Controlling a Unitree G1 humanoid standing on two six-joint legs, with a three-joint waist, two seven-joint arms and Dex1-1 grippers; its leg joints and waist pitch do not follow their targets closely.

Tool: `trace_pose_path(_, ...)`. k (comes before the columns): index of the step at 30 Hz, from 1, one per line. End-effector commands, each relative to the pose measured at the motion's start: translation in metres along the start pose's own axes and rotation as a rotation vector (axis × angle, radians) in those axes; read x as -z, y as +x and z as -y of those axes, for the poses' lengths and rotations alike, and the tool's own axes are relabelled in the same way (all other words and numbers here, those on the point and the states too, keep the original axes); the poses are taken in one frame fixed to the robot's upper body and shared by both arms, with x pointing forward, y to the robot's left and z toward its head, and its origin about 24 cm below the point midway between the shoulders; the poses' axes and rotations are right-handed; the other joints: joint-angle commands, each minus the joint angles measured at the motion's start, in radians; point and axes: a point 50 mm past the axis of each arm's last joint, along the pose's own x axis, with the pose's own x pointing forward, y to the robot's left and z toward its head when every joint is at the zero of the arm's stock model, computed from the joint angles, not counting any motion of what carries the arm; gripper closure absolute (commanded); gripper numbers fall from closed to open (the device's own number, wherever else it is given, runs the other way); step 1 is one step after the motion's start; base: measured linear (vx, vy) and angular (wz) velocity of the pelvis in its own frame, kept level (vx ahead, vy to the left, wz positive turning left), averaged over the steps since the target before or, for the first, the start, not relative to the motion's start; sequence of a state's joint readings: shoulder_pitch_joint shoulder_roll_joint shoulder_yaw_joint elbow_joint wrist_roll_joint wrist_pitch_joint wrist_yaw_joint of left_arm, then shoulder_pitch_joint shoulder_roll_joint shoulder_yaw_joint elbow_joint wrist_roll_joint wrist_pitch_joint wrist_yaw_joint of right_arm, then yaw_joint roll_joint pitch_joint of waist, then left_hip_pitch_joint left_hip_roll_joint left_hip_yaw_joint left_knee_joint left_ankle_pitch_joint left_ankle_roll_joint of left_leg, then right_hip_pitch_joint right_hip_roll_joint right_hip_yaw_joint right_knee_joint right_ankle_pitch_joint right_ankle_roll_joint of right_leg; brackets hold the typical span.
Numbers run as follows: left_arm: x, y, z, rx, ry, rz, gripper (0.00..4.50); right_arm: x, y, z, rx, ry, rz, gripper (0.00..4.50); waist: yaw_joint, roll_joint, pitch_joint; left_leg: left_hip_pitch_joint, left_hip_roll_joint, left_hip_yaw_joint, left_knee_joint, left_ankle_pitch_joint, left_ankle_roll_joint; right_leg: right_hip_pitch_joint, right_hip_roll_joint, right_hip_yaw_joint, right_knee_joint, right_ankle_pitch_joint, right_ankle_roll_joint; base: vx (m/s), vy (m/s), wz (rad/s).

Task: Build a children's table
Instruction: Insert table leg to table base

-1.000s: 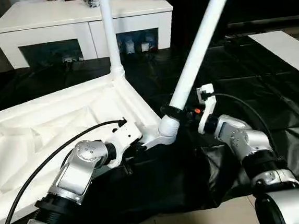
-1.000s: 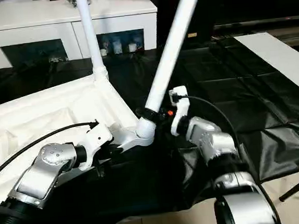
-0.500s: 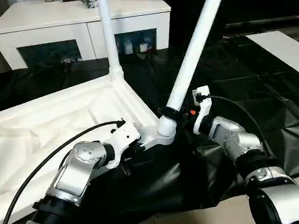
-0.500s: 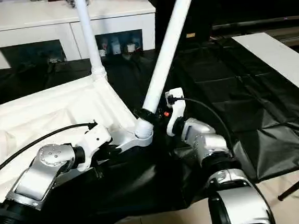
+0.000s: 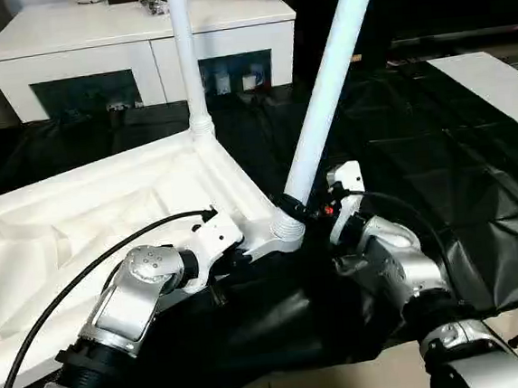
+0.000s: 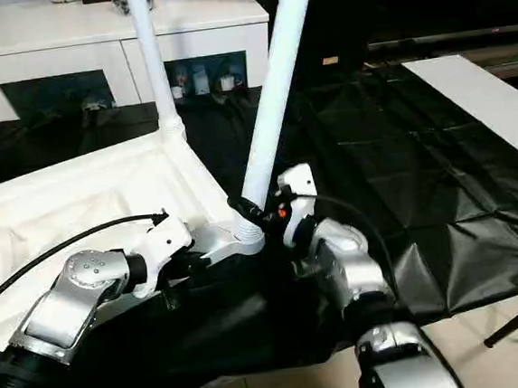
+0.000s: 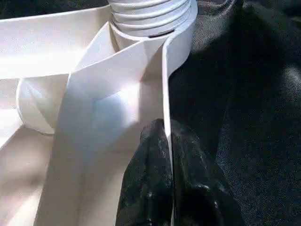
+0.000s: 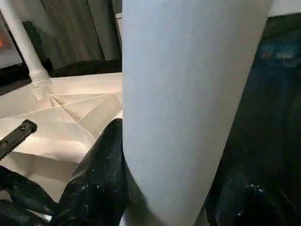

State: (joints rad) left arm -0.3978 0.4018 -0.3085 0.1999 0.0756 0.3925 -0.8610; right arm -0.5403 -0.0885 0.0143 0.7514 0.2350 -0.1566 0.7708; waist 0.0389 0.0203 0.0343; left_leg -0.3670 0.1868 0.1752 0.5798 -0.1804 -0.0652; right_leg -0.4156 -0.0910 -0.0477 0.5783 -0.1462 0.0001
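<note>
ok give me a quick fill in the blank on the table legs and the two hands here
1. The left hand is pinched shut on the ______ of the upturned tabletop.
2. The right hand grips the near leg close to its ______ end.
3. The far leg stands upright in a corner socket, while the near leg ______.
4. Behind the tabletop stands a white ______ with glass doors.

Missing words: rim; lower; leans; cabinet
</note>
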Motion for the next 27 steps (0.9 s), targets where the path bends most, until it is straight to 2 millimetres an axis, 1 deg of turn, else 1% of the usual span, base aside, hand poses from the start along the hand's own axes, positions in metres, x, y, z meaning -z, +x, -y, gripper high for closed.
trace_pose_path(1,0.005,0.0,0.001,0.006,0.002,-0.031,4.5,0.028,-0.016,0.002,0.046,-0.036,-0.156,2.64,0.004,0.006,-0.051,0.006,0.031,-0.01,-0.083,-0.365,0.011,0.043,-0.039,0.024,-0.062,-0.313,-0.207,0.0,0.0,0.0)
trace_pose_path(2,0.005,0.0,0.001,0.006,0.004,-0.033,4.5,0.03,-0.017,0.0,0.032,-0.051,-0.176,2.64,0.004,0.008,-0.049,0.006,0.031,-0.01,-0.085,-0.374,0.009,0.043,-0.039,0.024,-0.064,-0.328,-0.203,0.0,0.0,0.0)
trace_pose_path(3,0.005,0.0,0.001,0.005,0.006,-0.035,4.5,0.032,-0.017,-0.001,0.023,-0.071,-0.186,2.64,0.003,0.005,-0.049,0.01,0.031,-0.01,-0.085,-0.391,0.006,0.04,-0.039,0.025,-0.067,-0.352,-0.196,0.0,0.0,0.0)
trace_pose_path(5,0.005,0.0,0.001,0.004,0.008,-0.037,4.5,0.033,-0.018,-0.004,-0.009,-0.115,-0.205,2.64,0.002,0.005,-0.048,0.01,0.031,-0.012,-0.086,-0.409,0.001,0.038,-0.039,0.025,-0.07,-0.376,-0.185,0.0,0.0,0.0)
trace_pose_path(8,0.005,0.001,0.001,0.003,0.008,-0.036,4.5,0.033,-0.018,-0.007,-0.036,-0.134,-0.208,2.64,0.002,0.005,-0.048,0.01,0.032,-0.012,-0.086,-0.409,0.006,0.038,-0.039,0.027,-0.07,-0.368,-0.184,0.0,0.0,0.0)
trace_pose_path(10,0.005,0.001,0.001,0.001,0.007,-0.035,4.5,0.032,-0.018,-0.008,-0.051,-0.134,-0.212,2.64,0.003,0.0,-0.049,0.008,0.032,-0.011,-0.086,-0.395,0.011,0.04,-0.038,0.027,-0.069,-0.353,-0.186,0.0,0.0,0.0)
trace_pose_path(11,0.005,0.001,0.001,0.001,0.007,-0.035,4.5,0.033,-0.018,-0.008,-0.056,-0.126,-0.219,2.64,0.003,0.001,-0.049,0.008,0.032,-0.011,-0.086,-0.39,0.014,0.04,-0.038,0.027,-0.068,-0.347,-0.187,0.0,0.0,0.0)
trace_pose_path(12,0.005,0.001,0.001,0.001,0.007,-0.035,4.5,0.034,-0.019,-0.009,-0.074,-0.093,-0.239,2.64,0.003,-0.001,-0.049,0.007,0.031,-0.01,-0.085,-0.384,0.017,0.041,-0.038,0.028,-0.067,-0.346,-0.189,0.0,0.0,0.0)
trace_pose_path(13,0.005,0.001,0.001,0.001,0.007,-0.035,4.5,0.034,-0.019,-0.009,-0.074,-0.093,-0.239,2.64,0.003,0.0,-0.049,0.007,0.032,-0.011,-0.086,-0.382,0.019,0.041,-0.039,0.028,-0.067,-0.349,-0.188,0.0,0.0,0.0)
trace_pose_path(15,0.005,0.001,0.001,0.001,0.006,-0.035,4.5,0.036,-0.019,-0.007,-0.087,-0.011,-0.279,2.64,0.002,-0.001,-0.049,0.007,0.031,-0.011,-0.085,-0.379,0.021,0.042,-0.038,0.028,-0.067,-0.347,-0.19,0.0,0.0,0.0)
trace_pose_path(17,0.005,0.001,0.0,0.002,0.005,-0.035,4.5,0.037,-0.02,-0.003,-0.087,0.044,-0.314,2.64,0.002,0.0,-0.049,0.007,0.032,-0.011,-0.086,-0.375,0.022,0.042,-0.038,0.028,-0.066,-0.341,-0.194,0.0,0.0,0.0)
trace_pose_path(18,0.005,0.0,0.0,0.005,0.006,-0.036,4.5,0.037,-0.021,0.002,-0.095,0.116,-0.381,2.64,0.002,0.002,-0.049,0.008,0.032,-0.011,-0.085,-0.372,0.02,0.042,-0.037,0.028,-0.065,-0.335,-0.196,0.0,0.0,0.0)
trace_pose_path(20,0.005,0.0,0.0,0.012,0.008,-0.039,4.5,0.036,-0.024,0.007,-0.112,0.165,-0.449,2.64,0.002,0.003,-0.049,0.009,0.031,-0.011,-0.084,-0.383,0.016,0.042,-0.036,0.027,-0.066,-0.341,-0.198,0.0,0.0,0.0)
trace_pose_path(21,0.005,0.001,0.001,0.013,0.008,-0.039,4.5,0.036,-0.024,0.008,-0.115,0.173,-0.46,2.64,0.001,0.003,-0.049,0.009,0.031,-0.012,-0.085,-0.388,0.013,0.042,-0.037,0.026,-0.066,-0.348,-0.197,0.0,0.0,0.0)
trace_pose_path(23,0.005,0.001,0.001,0.02,0.01,-0.041,4.5,0.031,-0.025,0.012,-0.141,0.187,-0.487,2.64,0.002,0.003,-0.049,0.012,0.032,-0.012,-0.085,-0.404,0.001,0.039,-0.038,0.026,-0.069,-0.36,-0.19,0.0,0.0,0.0)
trace_pose_path(25,0.005,0.002,0.001,0.022,0.01,-0.041,4.5,0.029,-0.026,0.014,-0.158,0.193,-0.52,2.64,0.0,-0.003,-0.05,0.011,0.032,-0.014,-0.085,-0.409,-0.005,0.04,-0.038,0.025,-0.067,-0.354,-0.189,0.0,0.0,0.0)
trace_pose_path(27,0.005,0.002,0.001,0.023,0.011,-0.041,4.5,0.029,-0.027,0.015,-0.166,0.182,-0.541,2.64,0.001,-0.004,-0.051,0.012,0.032,-0.014,-0.085,-0.409,-0.008,0.04,-0.039,0.026,-0.068,-0.352,-0.187,0.0,0.0,0.0)
